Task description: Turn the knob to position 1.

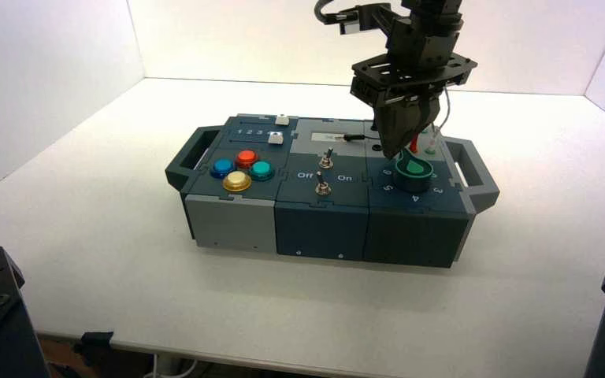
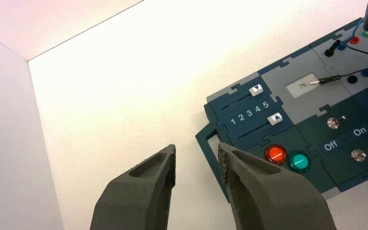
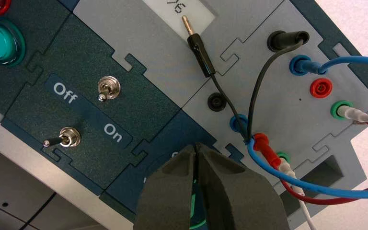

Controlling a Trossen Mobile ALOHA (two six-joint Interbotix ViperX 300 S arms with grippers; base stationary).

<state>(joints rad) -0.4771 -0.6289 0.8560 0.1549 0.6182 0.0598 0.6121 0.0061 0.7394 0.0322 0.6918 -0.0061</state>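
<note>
Knob (image 1: 413, 179) sits by right gripper's (image 3: 196, 148) closed jaws, left gripper (image 2: 196, 160) open-jawed at left.

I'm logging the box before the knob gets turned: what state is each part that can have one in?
Upper white slider: at the 5 end
Lower white slider: at the 5 end
Loose black probe with metal tip: lying across the display
Right gripper: shut, above the green-topped dial knob
Left gripper: open, idle left of the box
</note>
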